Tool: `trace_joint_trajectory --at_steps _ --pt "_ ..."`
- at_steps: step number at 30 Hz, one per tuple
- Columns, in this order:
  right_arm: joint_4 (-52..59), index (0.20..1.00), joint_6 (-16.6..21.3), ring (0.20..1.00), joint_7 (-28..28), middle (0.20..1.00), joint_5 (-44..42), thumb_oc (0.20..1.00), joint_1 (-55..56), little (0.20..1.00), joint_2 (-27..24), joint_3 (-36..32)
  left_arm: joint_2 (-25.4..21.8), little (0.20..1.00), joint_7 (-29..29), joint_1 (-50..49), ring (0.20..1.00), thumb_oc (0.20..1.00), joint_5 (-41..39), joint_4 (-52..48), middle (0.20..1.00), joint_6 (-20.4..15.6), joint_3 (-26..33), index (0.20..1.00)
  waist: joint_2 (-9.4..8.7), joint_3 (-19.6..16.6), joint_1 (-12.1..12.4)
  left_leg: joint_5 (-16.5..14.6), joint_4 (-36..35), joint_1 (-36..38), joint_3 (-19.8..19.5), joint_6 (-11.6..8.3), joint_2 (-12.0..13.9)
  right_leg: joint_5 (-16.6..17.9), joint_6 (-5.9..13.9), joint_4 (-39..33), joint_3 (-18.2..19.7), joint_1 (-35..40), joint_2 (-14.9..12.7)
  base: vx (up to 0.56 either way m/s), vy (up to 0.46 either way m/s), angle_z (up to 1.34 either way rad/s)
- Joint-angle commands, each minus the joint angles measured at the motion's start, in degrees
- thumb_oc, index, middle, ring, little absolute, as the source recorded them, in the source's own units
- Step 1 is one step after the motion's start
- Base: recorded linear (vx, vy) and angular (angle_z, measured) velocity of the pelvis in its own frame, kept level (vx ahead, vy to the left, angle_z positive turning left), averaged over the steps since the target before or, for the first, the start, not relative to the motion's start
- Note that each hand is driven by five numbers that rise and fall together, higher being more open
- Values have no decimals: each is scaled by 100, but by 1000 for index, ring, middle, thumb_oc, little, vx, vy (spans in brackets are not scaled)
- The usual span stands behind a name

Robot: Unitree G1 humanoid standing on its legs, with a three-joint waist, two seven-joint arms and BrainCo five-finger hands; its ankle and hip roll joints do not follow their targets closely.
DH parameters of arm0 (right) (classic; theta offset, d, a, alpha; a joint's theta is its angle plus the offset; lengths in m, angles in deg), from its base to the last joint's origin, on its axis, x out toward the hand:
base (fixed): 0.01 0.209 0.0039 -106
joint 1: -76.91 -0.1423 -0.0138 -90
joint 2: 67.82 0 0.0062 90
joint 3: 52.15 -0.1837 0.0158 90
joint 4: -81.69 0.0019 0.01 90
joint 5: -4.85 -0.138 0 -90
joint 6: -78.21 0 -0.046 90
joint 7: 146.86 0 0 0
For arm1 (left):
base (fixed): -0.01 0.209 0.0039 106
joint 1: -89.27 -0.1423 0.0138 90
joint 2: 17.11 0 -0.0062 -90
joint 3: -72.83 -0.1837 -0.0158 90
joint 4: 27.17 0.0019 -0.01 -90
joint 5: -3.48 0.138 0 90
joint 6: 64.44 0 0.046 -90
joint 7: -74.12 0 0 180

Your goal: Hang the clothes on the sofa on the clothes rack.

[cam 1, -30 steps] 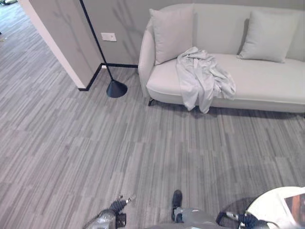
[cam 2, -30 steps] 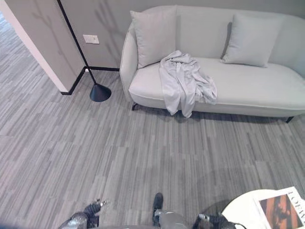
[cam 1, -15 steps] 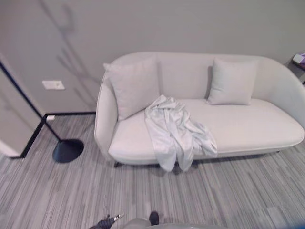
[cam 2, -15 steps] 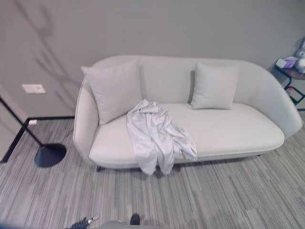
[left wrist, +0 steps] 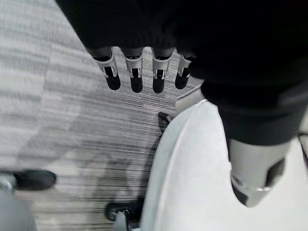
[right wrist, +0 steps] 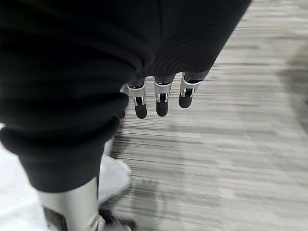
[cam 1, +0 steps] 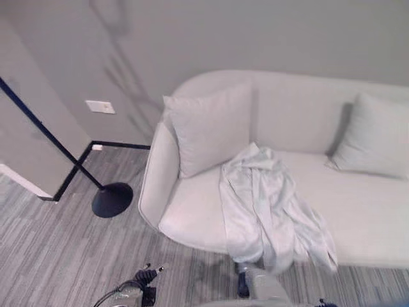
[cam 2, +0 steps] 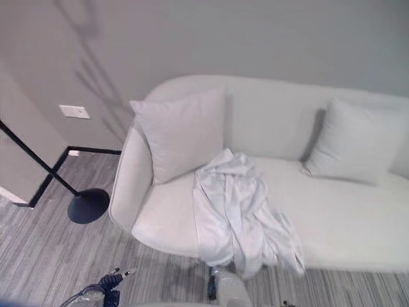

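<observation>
Left hand (left wrist: 144, 72) and right hand (right wrist: 161, 98) hang low over the striped floor (cam 1: 45, 256), fingers straight, holding nothing. Crumpled white garment (cam 1: 265, 211) drapes over the sofa (cam 1: 192, 220) seat's front edge, below the left cushion (cam 1: 211, 131); right cushion (cam 1: 377, 137) well apart. Black floor-lamp base (cam 1: 112, 199) beside the sofa.

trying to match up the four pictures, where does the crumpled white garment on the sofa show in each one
Left eye view: the crumpled white cloth garment lies right of centre, draped over the front edge of the pale sofa.
Right eye view: at centre, hanging over the same edge.
Left wrist view: cannot tell; a white surface is past the hand.
Right wrist view: white cloth at the corner, perhaps it.
Shared landmark: the grey square cushion just beside it.
</observation>
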Motion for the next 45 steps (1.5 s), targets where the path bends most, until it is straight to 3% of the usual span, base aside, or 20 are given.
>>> trace_joint_trajectory --at_steps 1,9,13,16,17,18,19,20,25,29,30,31,33,35,37,38,41,43,44,45 --pt "20 1000 111 1000 -37 1000 -68 1000 -335 1000 -90 160 -175 1000 -27 251 1000 1000 169 -17 1000 -177 -24 1000 -41 77 -35 104 -373 -947 -33 -211 846 -58 1266 -697 195 654 -564 178 -220 5" --pt "85 1000 145 1000 -25 1000 -138 1000 -338 1000 -128 281 -78 1000 5 240 1000 1000 233 26 1000 -117 -168 1000 154 -109 -50 298 -242 -848 -18 -536 1342 -645 974 -726 -50 1134 -208 118 -174 -16" --pt "85 1000 155 1000 -32 1000 -116 1000 -306 1000 -111 313 -66 1000 30 286 1000 1000 254 -34 1000 -92 -246 1000 146 0 -79 602 924 -1392 61 -692 1352 -872 852 -726 -164 1422 -226 18 -59 -19" --pt "65 1000 136 1000 -55 1000 -103 1000 -329 1000 -121 332 -75 1000 22 390 1000 1000 282 -66 1000 -72 -325 1000 22 202 -91 821 1831 -1947 215 -619 1214 -928 775 -726 -174 1601 -338 -22 -30 24" --pt "43 1000 128 1000 -65 1000 -114 1000 -347 1000 -137 331 -75 1000 21 439 1000 1000 276 -67 1000 -72 -353 1000 -5 255 -87 717 1872 -2140 323 -572 1186 -946 790 -726 -188 1632 -394 -20 30 9" --pt "16 1000 122 1000 -75 1000 -128 1000 -359 1000 -152 308 -60 1000 27 475 1000 1000 271 -64 1000 -76 -370 1000 -27 274 -68 483 1709 -2265 381 -522 1105 -968 821 -726 -164 1660 -451 1 34 4" --pt "16 1000 122 1000 -75 1000 -128 1000 -359 1000 -152 308 -60 1000 27 475 1000 1000 271 -64 1000 -76 -370 1000 -26 275 -67 482 1710 -2263 381 -522 1106 -968 821 -726 -164 1661 -450 53 120 8" --pt "-35 1000 127 1000 -82 1000 -135 1000 -368 1000 -205 268 -40 1000 29 466 1000 1000 309 -37 1000 -85 -384 1000 13 245 34 412 953 -2431 105 -406 599 -931 867 -726 -45 1613 -424 38 96 7" --pt "-76 1000 114 1000 -65 1000 5 1000 -423 1000 -163 259 16 1000 77 391 1000 1000 387 28 1000 -135 -398 1000 158 59 -18 621 -165 -1949 20 -255 502 -866 946 -713 160 1560 -364 42 210 -35" --pt "9 1000 109 1000 -42 1000 134 1000 -526 1000 -99 355 -53 1000 114 400 1000 1000 336 -14 1000 -119 -341 1000 172 176 47 648 -276 -1849 282 -89 539 -942 1064 230 310 1023 -442 -67 141 -71" --pt "79 1000 99 1000 -53 1000 112 1000 -644 1000 -56 421 -192 1000 75 512 1000 1000 263 -57 1000 -113 -312 1000 151 359 47 670 -234 -1845 319 12 569 -917 1253 815 451 618 -494 -93 54 -96" --pt "83 1000 95 1000 -54 1000 113 1000 -618 1000 -48 405 -214 1000 79 511 1000 1000 263 -55 1000 -114 -282 1000 164 343 76 646 -223 -1843 350 19 600 -945 1251 788 412 649 -614 -91 21 -71" --pt "68 1000 90 1000 -56 1000 135 1000 -594 1000 -58 374 -234 1000 72 500 1000 1000 253 -55 1000 -114 -243 1000 194 331 120 619 -241 -1823 403 11 660 -961 1207 709 274 752 -790 3 -55 -33" --pt "4 1000 66 1000 -66 1000 198 1000 -585 1000 -84 321 -246 1000 73 491 1000 1000 222 -55 1000 -106 -221 1000 244 286 186 601 -257 -1829 438 -15 767 -891 1147 553 3 950 -1168 7 -98 -40" --pt "-99 1000 5 1000 -18 1000 295 1000 -548 1000 -96 269 -296 1000 66 449 1000 1000 150 -129 1000 -103 -189 1000 186 165 294 571 -267 -1823 473 -82 875 -447 1267 402 -97 1081 -1693 62 -236 -27" --pt "-103 1000 -1 1000 -3 1000 303 1000 -536 1000 -92 274 -319 1000 61 440 1000 1000 132 -136 1000 -101 -174 1000 119 134 322 556 -258 -1818 512 -123 908 -290 1341 275 -82 1136 -1799 62 -219 -28" --pt "-79 1000 -11 1000 24 1000 298 1000 -536 1000 -77 267 -365 1000 43 424 1000 1000 69 -110 1000 -123 -118 1000 -15 102 336 536 -262 -1780 574 -218 965 -125 1477 -58 -20 1195 -1840 34 -207 -18" --pt "-56 1000 -14 1000 47 1000 314 1000 -481 1000 -22 272 -370 1000 38 380 1000 1000 75 -82 1000 -136 -75 1000 -151 26 402 557 -343 -1759 671 -359 1066 -272 1610 -479 -223 1429 -1806 46 -381 -5" --pt "-39 1000 -6 1000 51 1000 323 1000 -471 1000 -2 311 -343 1000 13 382 1000 1000 45 -52 1000 -135 -47 1000 -193 -17 381 661 -373 -1798 664 -526 1295 -410 1609 -631 -245 1499 -1613 42 -352 -6" --pt "-39 1000 -6 1000 51 1000 323 1000 -471 1000 -2 311 -343 1000 13 381 1000 1000 45 -52 1000 -135 -47 1000 -190 -19 377 660 -373 -1800 660 -528 1299 -410 1607 -632 -250 1500 -1609 39 -374 -10"
